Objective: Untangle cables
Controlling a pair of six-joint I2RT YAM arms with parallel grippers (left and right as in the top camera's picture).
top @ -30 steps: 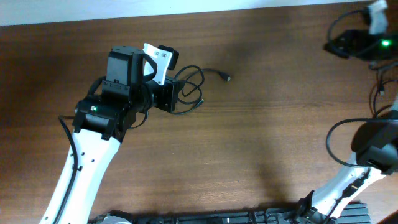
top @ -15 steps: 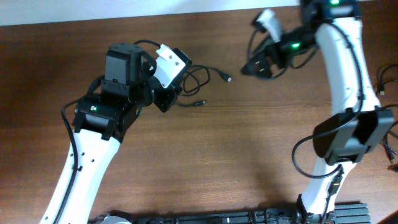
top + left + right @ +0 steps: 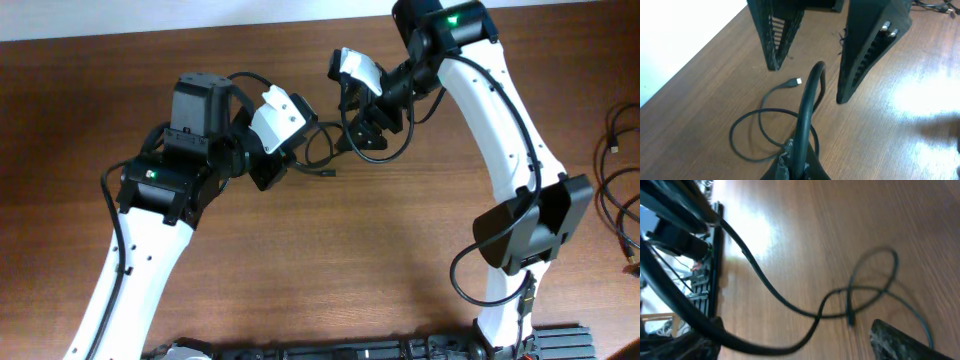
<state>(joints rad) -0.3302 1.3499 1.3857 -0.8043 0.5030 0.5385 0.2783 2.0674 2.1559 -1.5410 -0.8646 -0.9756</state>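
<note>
Nearest me, over the brown wooden table (image 3: 400,260), my left arm leans up and inward, and the left gripper (image 3: 807,82) hangs with its fingers closed and a cable between them. Just below hangs the thin black looped cable (image 3: 789,84), clear of the wood and crossing itself, so I judge the untangling barely begun. Farther off, my right arm arches over and down, with the right gripper (image 3: 365,130) beside the loops. Its fingers are spread wide.
</note>
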